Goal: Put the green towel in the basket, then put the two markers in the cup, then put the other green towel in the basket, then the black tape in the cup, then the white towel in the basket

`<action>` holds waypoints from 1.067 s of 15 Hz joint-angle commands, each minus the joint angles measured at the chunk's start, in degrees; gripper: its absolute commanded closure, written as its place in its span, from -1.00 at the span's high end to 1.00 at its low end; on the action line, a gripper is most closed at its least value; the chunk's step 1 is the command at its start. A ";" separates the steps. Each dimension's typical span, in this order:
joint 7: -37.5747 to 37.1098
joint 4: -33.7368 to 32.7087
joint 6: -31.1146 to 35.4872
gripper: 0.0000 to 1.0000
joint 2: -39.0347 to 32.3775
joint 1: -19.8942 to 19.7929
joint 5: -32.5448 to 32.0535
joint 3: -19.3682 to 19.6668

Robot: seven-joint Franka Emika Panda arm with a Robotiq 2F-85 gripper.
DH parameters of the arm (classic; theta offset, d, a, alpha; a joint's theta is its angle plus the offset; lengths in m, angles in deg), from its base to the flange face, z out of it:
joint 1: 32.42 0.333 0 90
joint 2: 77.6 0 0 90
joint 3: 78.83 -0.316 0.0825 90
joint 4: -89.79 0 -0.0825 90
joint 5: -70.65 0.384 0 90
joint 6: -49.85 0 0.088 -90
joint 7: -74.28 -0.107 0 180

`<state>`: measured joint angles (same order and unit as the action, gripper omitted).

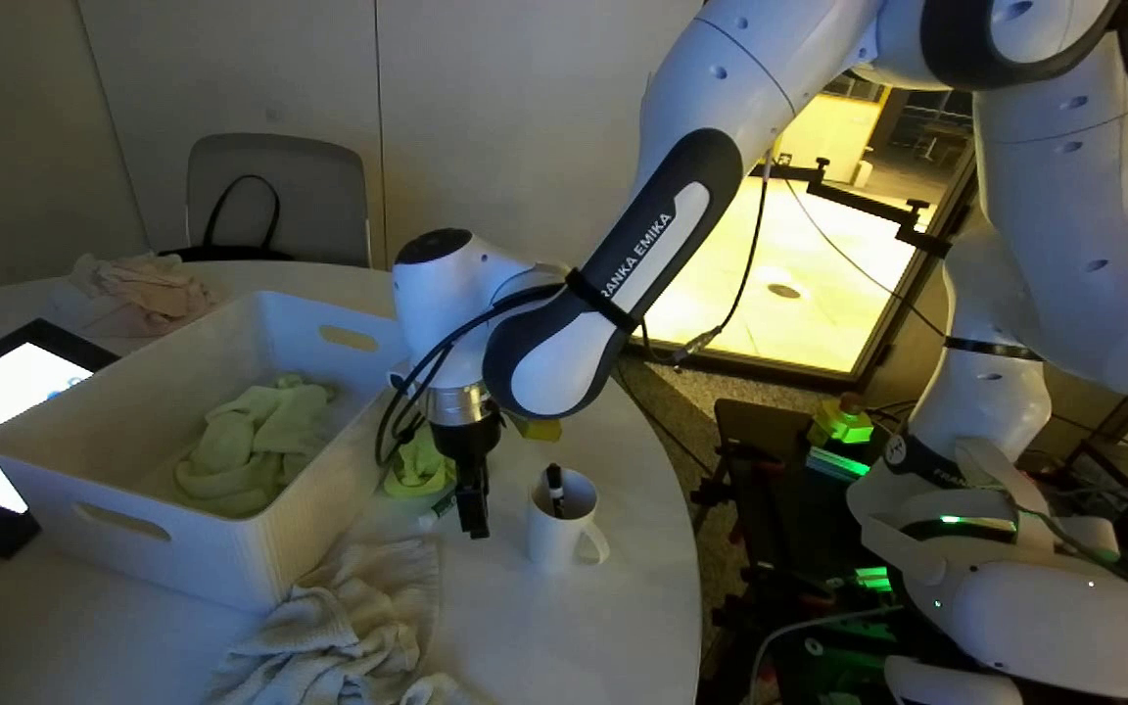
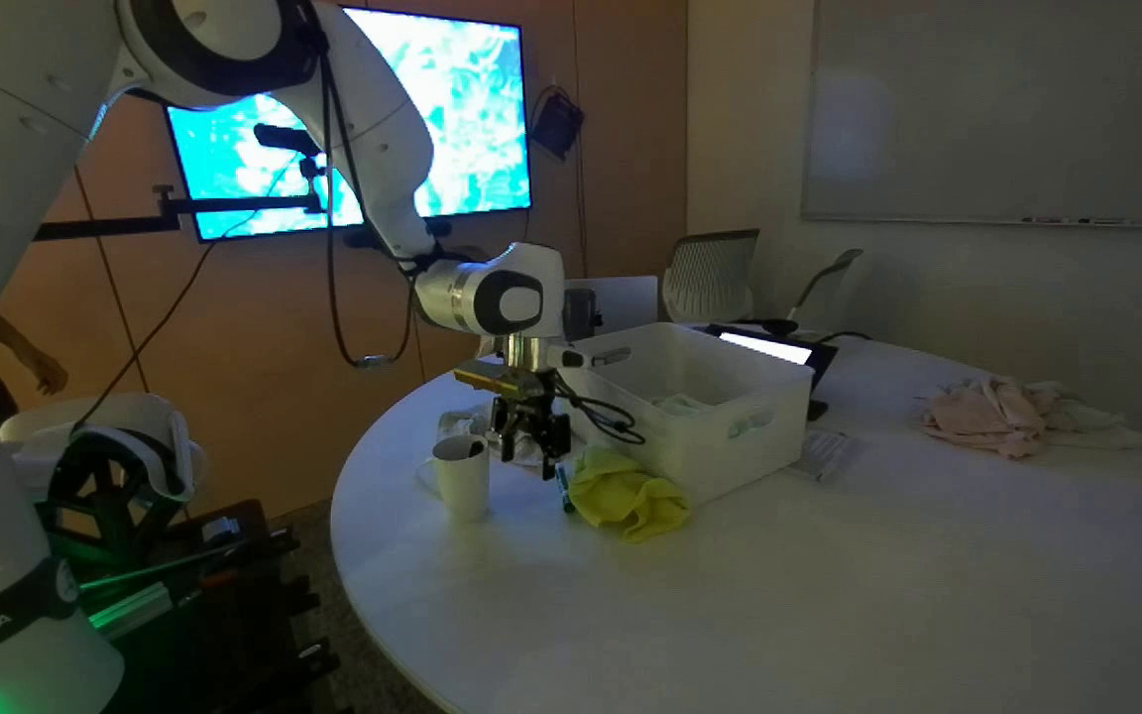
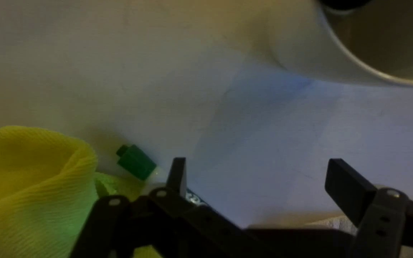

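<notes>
Gripper (image 3: 256,175): jaws apart, nothing held. Green marker (image 3: 140,165) lies on the table (image 2: 779,605) just beside the green towel (image 3: 38,193), partly hidden behind the gripper in the wrist view. Recommended for the likely step: centre the jaws across it, close without pinching the towel, then lower it end-first into the cup (image 1: 552,539) beside the black marker (image 1: 555,490). Table: round, white. Lighting: dim; screen (image 2: 477,109) lit, whiteboard (image 2: 1007,109) mounted beyond
</notes>
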<state>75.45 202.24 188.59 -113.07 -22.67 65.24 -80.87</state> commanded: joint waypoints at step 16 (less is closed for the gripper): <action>4.96 -5.93 -1.00 1.00 -5.14 -4.45 0.81 -2.33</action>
<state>78.90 197.95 188.23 -117.41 -25.97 65.31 -82.10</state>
